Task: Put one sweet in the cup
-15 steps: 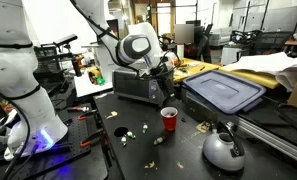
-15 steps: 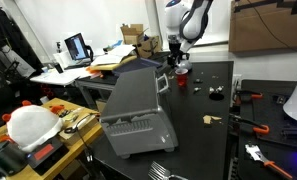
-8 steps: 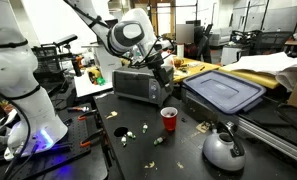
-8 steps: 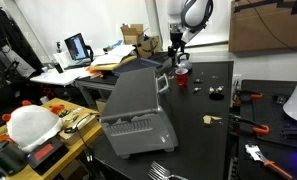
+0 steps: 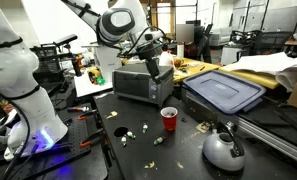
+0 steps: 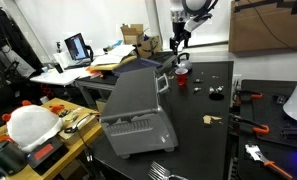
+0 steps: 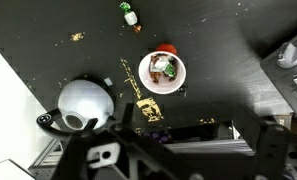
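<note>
Presently the cup point(image 7: 162, 72) stands upright on the black desk point(image 5: 138, 155), between the toaster oven point(image 5: 138, 86) and the kettle point(image 5: 224, 149), and what looks like a sweet lies inside it. The pincer point(image 5: 154, 62) hangs high above it; it is released. The step in hand is judged to be the retreat: raise upward, with some sideways travel.

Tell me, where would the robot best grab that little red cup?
Probably by the upper wall just below the rim, coming straight down from above. The red cup stands upright with its round mouth facing up, and the kettle sits apart from it, so a top approach looks unobstructed.
</note>
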